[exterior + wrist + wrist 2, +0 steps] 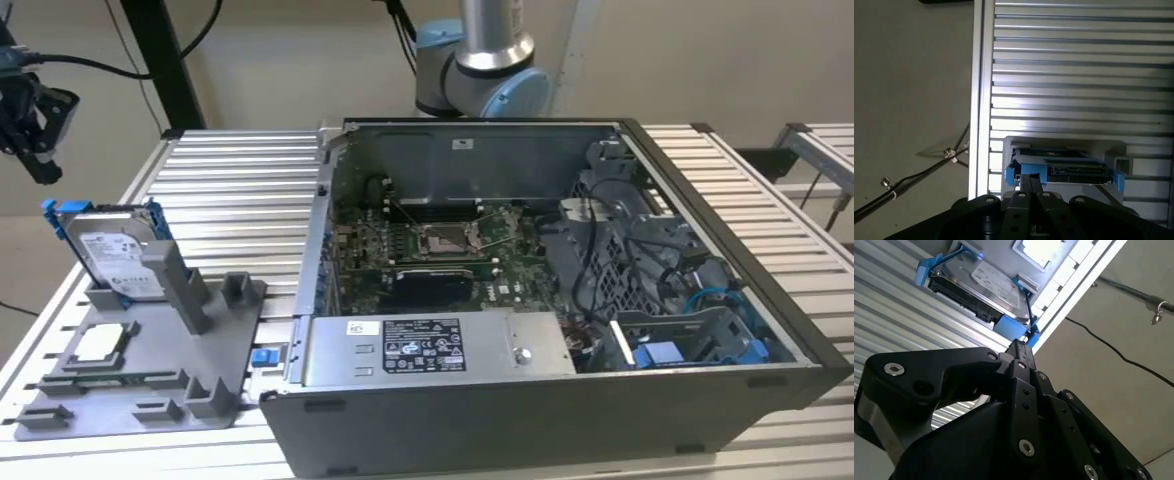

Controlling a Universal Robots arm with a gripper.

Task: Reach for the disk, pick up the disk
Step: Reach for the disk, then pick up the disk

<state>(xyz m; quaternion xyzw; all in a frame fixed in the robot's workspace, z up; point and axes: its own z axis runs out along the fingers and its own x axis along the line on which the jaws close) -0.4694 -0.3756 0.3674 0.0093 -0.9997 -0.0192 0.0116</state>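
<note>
The disk (118, 250) is a silver-grey drive with a white label in a bright blue bracket. It stands on edge in a slot of the grey holder (160, 380) at the exterior view's left. My black gripper (44, 170) hangs in the air above the disk, off towards the exterior view's left and past the table's edge, touching nothing. In the second wrist view the gripper (1021, 347) points at the disk (984, 285) and its fingers lie together. The first wrist view shows the disk's (1064, 170) blue-framed edge just beyond the gripper (1030, 180). The gripper is shut and holds nothing.
A small square silver chip (100, 343) lies flat on the holder in front of the disk. An open computer case (534, 420) with a long grey metal box (427, 345) takes up the slatted table's (240, 180) middle and right. Cables (914, 172) run over the floor beside the table.
</note>
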